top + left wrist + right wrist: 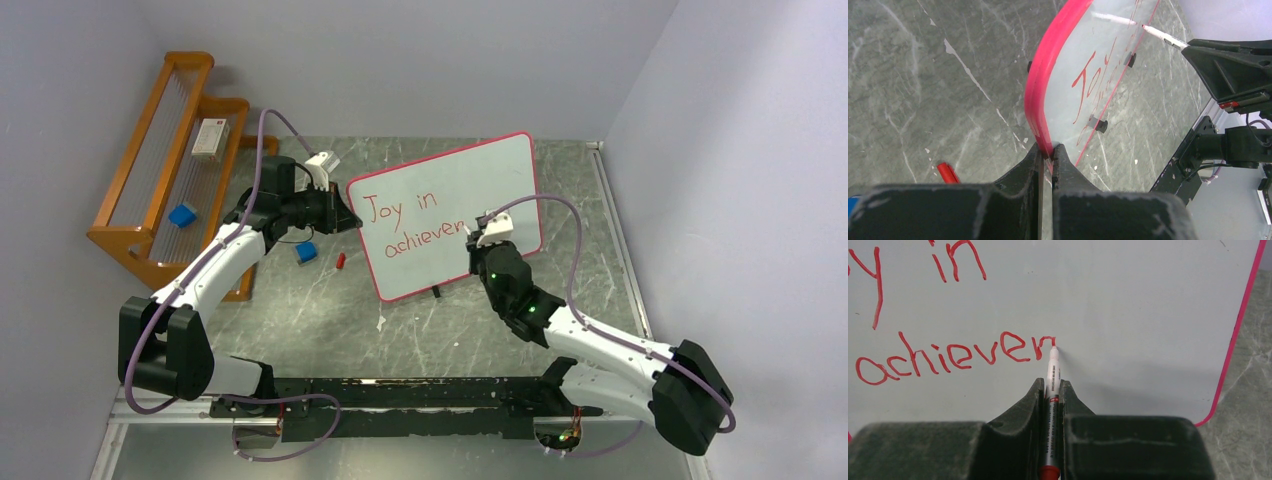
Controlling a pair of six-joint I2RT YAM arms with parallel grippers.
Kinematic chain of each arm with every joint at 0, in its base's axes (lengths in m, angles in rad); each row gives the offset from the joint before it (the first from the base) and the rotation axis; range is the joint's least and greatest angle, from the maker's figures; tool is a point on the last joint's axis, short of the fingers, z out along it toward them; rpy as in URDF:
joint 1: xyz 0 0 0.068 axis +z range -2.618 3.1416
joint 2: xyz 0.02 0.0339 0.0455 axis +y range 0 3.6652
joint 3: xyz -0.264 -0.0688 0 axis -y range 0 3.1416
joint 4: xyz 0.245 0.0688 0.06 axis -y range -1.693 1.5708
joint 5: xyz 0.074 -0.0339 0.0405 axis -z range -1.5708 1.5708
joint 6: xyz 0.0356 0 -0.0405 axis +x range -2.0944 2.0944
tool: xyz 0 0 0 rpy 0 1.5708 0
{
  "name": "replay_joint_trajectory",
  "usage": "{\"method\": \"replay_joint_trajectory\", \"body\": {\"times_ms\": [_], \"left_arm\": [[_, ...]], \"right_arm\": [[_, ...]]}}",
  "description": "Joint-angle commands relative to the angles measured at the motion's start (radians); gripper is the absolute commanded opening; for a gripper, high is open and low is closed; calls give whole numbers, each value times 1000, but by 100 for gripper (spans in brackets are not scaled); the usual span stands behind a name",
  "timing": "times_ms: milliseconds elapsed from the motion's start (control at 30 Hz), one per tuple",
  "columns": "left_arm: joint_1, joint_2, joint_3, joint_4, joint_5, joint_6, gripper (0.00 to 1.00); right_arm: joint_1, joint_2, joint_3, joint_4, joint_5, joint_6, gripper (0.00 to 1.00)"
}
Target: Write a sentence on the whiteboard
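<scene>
Whiteboard (490, 175), propped at a tilt mid-table. Red script reads "Joy in achiever", the last letter half-formed, so the sentence is judged unfinished, with blank board to its right. Left gripper (1048, 151) is clenched on the board's pink edge. Right gripper (1050, 388) is clamped on a marker (1053, 365) whose tip touches the board face.

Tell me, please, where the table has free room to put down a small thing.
Bare table lies between the near edge of the whiteboard and the arm bases, and a strip runs between its right edge and the right wall. Crowded: left of the board, where the left gripper clamps its edge beside a blue block and a red cap.
</scene>
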Motion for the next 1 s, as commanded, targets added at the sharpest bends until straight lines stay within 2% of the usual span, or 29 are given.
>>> {"method": "replay_joint_trajectory", "body": {"times_ms": [0, 967], "left_arm": [[25, -3, -3, 13, -89, 43, 5], [25, -2, -2, 10, -91, 46, 5]], "right_arm": [[-10, 20, 15, 71, 7, -19, 0], [-41, 65, 27, 133, 21, -37, 0]]}}
